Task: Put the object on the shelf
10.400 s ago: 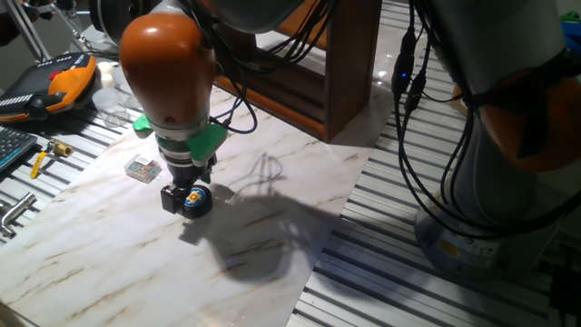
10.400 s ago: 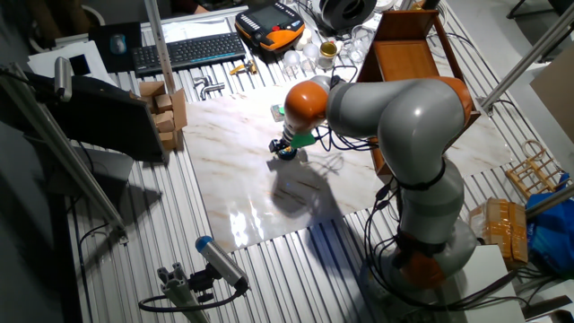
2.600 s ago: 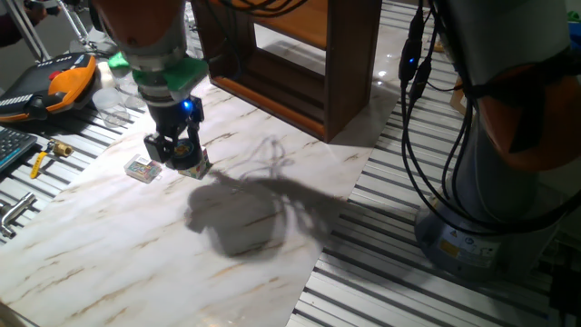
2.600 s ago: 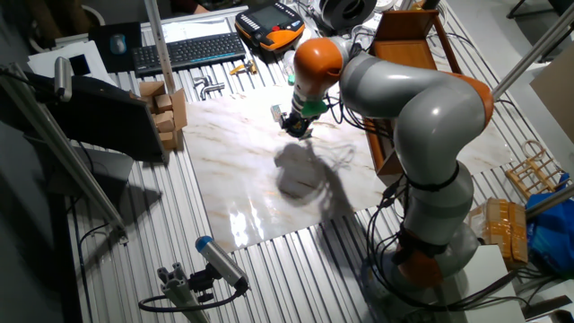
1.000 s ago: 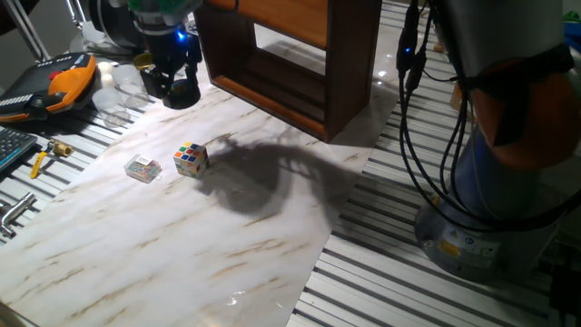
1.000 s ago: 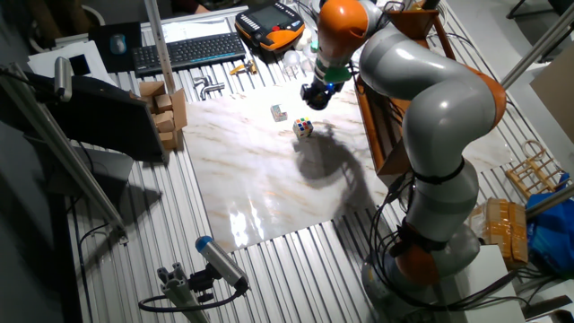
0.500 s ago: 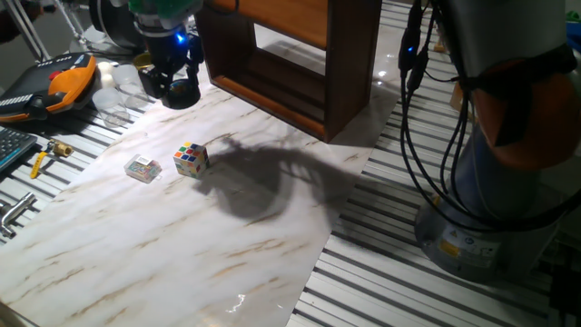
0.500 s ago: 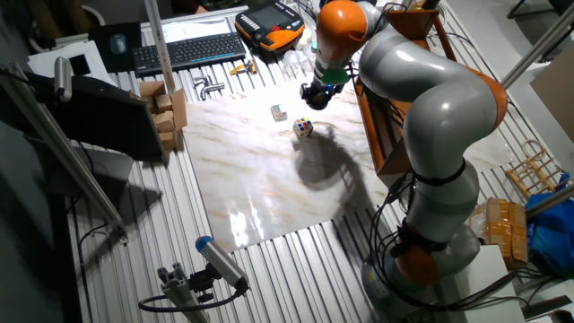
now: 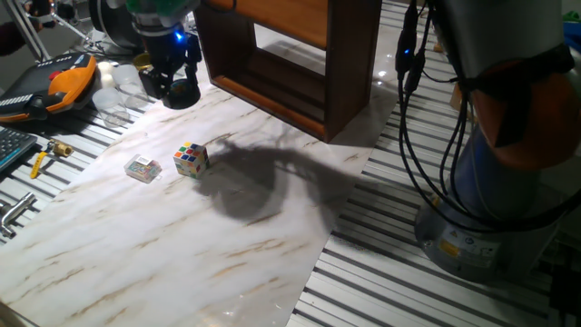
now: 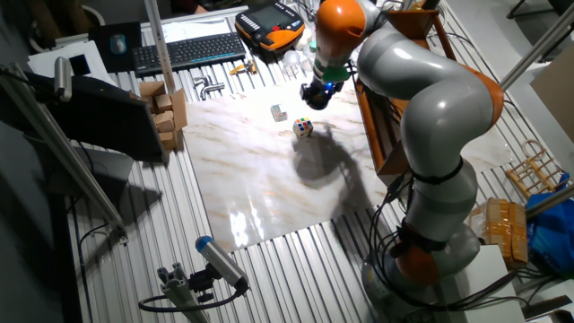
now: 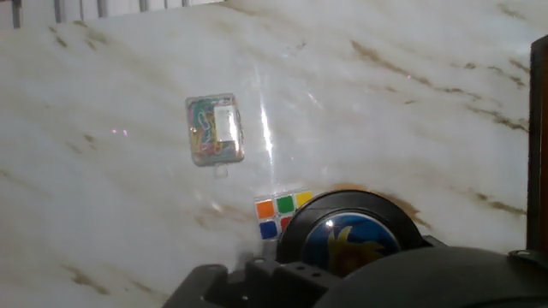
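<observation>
My gripper (image 9: 174,84) is shut on the black disc (image 9: 182,93) and holds it in the air above the back left of the marble board, just left of the dark wooden shelf (image 9: 349,64). In the other fixed view the gripper (image 10: 316,93) hangs beside the shelf (image 10: 402,56). In the hand view the disc (image 11: 351,236) sits between the fingers with its blue and yellow emblem showing. Its lower part is hidden by the gripper body.
A Rubik's cube (image 9: 191,158) and a small clear box (image 9: 142,168) lie on the marble board (image 9: 182,245) below the gripper; both also show in the hand view, the cube (image 11: 279,214) and the box (image 11: 214,128). An orange pendant (image 9: 65,78), tools and bottles crowd the back left. Cables (image 9: 408,127) hang at the right.
The gripper took the disc off the board beside the cube, lifted it and carried it back and left to the shelf's end. Over the last second it has barely moved.
</observation>
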Controlling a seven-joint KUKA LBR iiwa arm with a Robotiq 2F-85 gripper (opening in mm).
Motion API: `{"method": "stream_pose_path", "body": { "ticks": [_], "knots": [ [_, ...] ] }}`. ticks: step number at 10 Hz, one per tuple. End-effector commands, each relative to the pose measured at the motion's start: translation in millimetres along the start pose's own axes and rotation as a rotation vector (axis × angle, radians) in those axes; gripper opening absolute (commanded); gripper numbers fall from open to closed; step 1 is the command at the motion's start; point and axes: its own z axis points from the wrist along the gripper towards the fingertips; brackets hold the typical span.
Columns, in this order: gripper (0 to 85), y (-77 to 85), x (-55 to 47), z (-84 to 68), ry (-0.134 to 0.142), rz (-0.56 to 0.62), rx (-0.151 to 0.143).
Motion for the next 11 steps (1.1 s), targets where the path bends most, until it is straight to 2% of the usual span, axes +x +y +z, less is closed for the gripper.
{"method": "stream_pose_path", "body": {
  "ticks": [1,3,5,6,8,11],
  "knots": [
    [0.0,-0.2,0.0,0.0,-0.003,-0.018,-0.005],
    [0.0,-15.3,-5.5,-3.8,-0.005,-0.059,-0.019],
    [0.0,-38.1,-14.5,-19.2,0.011,-0.079,-0.028],
    [0.0,-48.2,-19.3,-25.2,0.008,-0.076,-0.025],
    [0.0,-70.2,-29.0,-33.6,0.003,-0.061,-0.045],
    [0.0,-103.1,-41.3,-53.6,-0.003,-0.048,-0.042]
  ]
}}
